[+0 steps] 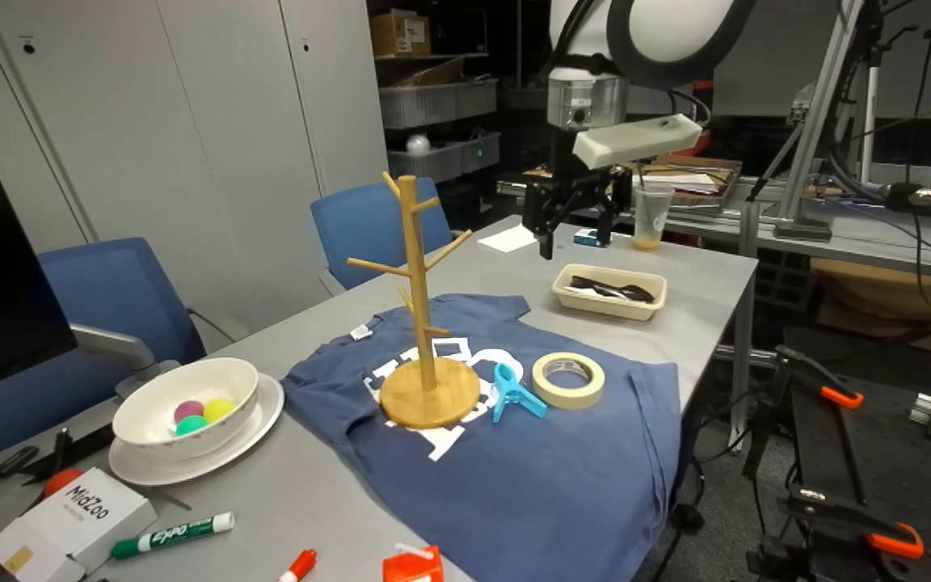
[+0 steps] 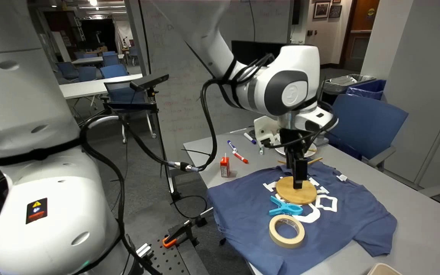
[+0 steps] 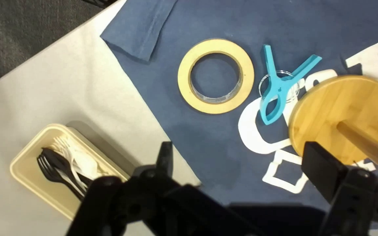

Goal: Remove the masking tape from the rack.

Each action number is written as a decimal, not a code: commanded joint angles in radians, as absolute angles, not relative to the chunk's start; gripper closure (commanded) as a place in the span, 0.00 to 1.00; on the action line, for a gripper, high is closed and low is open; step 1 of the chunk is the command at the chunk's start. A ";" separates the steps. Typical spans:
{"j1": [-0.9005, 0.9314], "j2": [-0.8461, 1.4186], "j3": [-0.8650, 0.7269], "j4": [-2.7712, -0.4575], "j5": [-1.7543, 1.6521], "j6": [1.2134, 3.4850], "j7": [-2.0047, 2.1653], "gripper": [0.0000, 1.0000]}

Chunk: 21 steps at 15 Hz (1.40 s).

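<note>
- Masking tape roll [image 3: 216, 108]: lies flat on the navy T-shirt [image 1: 530, 493], cloth showing through its wide hole; it is free of the wooden mug-tree rack [image 1: 418, 283] and apart from that rack's round base
- Wooden mug-tree rack: upright on the same T-shirt, its base covering part of the white lettering [image 3: 373, 62]; no roll hangs from any peg [image 1: 377, 267] that can be made out in an exterior view
- Light-blue spring clamp [image 3: 279, 87]: lies between roll and base, just beside the roll, with a narrow gap visible in the wrist view
- Robotiq claw [image 3: 241, 160]: fingers [image 3: 165, 157] set wide apart, nothing held between them; it hangs above the surface [image 1: 288, 485], touching neither roll nor rack; in an exterior view a finger [image 2: 300, 173] covers much of the pole, which reads as line of sight rather than contact
- Beige cutlery tray [image 1: 603, 305]: stands on the surface near the T-shirt's edge and contains plastic cutlery [image 1: 634, 293]
- Done, as judged: the separation named in the task appears complete, since roll and rack rest independently, one lying on cloth and the other standing bare of tape
- Left, as judged: no further grasp seems called for; at most the claw might be withdrawn, and should it pass near the pegs, a finger could snag one and tip the slender stand
</note>
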State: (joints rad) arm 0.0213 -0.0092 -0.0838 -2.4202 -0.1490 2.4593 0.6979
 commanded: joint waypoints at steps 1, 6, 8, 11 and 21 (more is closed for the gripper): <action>0.013 -0.176 -0.033 -2.519 -0.169 2.490 0.661 0.00; 0.007 -0.324 0.040 -2.589 -0.148 2.527 0.606 0.00; 0.002 -0.370 0.063 -2.615 -0.148 2.564 0.590 0.00; -0.012 -0.429 0.093 -2.656 -0.154 2.635 0.571 0.00; -0.041 -0.416 0.140 -2.652 -0.118 2.664 0.570 0.00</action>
State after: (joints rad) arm -0.0119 -0.4137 0.1088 -2.6524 -0.1466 2.6647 0.5918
